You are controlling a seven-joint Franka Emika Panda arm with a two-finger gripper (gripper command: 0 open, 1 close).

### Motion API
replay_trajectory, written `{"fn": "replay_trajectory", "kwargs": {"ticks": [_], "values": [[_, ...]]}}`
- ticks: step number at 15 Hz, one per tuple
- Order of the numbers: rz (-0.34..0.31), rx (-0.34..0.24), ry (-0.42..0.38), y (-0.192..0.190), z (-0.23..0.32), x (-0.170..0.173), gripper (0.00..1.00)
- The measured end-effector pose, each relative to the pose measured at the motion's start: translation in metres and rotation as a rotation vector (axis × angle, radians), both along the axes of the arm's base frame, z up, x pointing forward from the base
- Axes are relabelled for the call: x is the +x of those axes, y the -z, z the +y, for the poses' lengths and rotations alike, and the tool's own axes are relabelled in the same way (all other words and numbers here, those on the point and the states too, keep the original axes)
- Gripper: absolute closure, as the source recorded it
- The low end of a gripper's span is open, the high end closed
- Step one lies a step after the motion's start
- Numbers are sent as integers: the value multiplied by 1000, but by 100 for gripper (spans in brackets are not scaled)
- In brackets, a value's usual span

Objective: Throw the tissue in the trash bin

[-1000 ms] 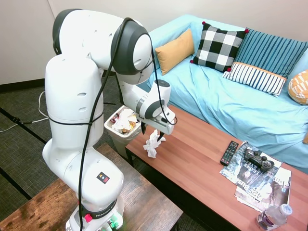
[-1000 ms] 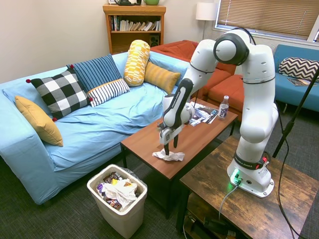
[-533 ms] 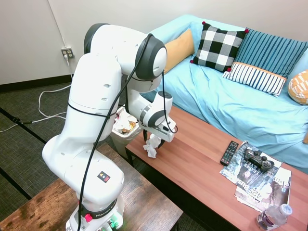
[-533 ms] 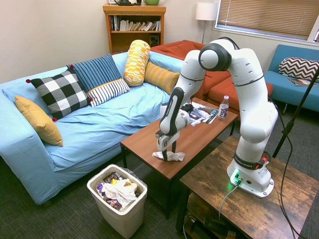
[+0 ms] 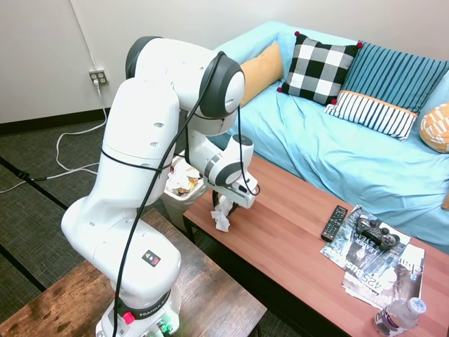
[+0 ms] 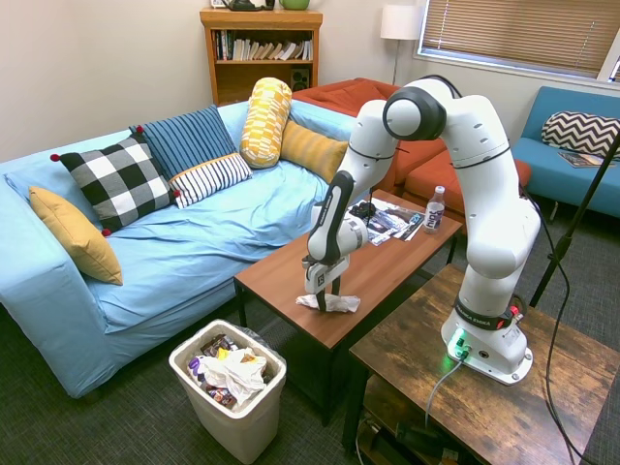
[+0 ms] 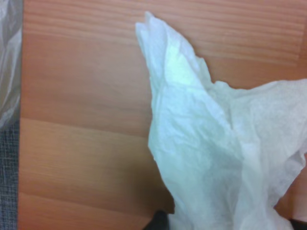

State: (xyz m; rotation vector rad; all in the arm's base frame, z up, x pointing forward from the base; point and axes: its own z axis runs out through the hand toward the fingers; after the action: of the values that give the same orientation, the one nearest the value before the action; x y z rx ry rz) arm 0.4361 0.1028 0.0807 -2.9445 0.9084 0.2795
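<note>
One small white plastic trash bin with tapered sides (image 6: 229, 395) stands on the dark carpet at the lower left of the second exterior view, off the near end of the reddish-brown wooden tabletop (image 6: 387, 254). It is nearly full of crumpled white paper mixed with colourful wrappers (image 6: 229, 369). In the first exterior view the bin (image 5: 181, 184) is largely hidden behind the white arm.

At frame centre, the claw (image 6: 323, 297) points straight down at the tabletop's near end, its dark fingers set on either side of the small crumpled white paper tissue (image 6: 330, 303), which lies on the wood. Whether the fingers have closed on the wad I cannot tell. In the first exterior view the tissue (image 5: 222, 213) hangs raggedly below the claw (image 5: 223, 203). The wrist view shows its folds (image 7: 211, 143) over wood grain, somewhat blurred.
</note>
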Motion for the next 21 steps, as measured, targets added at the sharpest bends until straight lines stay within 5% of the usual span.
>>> {"fn": "replay_trajectory", "kwargs": {"ticks": [7, 11, 16, 21], "values": [[-24, 19, 16, -12, 0, 8, 100], [-49, 45, 3, -53, 12, 23, 100], [-141, -25, -109, -133, 146, 60, 100], [-125, -29, -191, -108, 275, 78, 100]]}}
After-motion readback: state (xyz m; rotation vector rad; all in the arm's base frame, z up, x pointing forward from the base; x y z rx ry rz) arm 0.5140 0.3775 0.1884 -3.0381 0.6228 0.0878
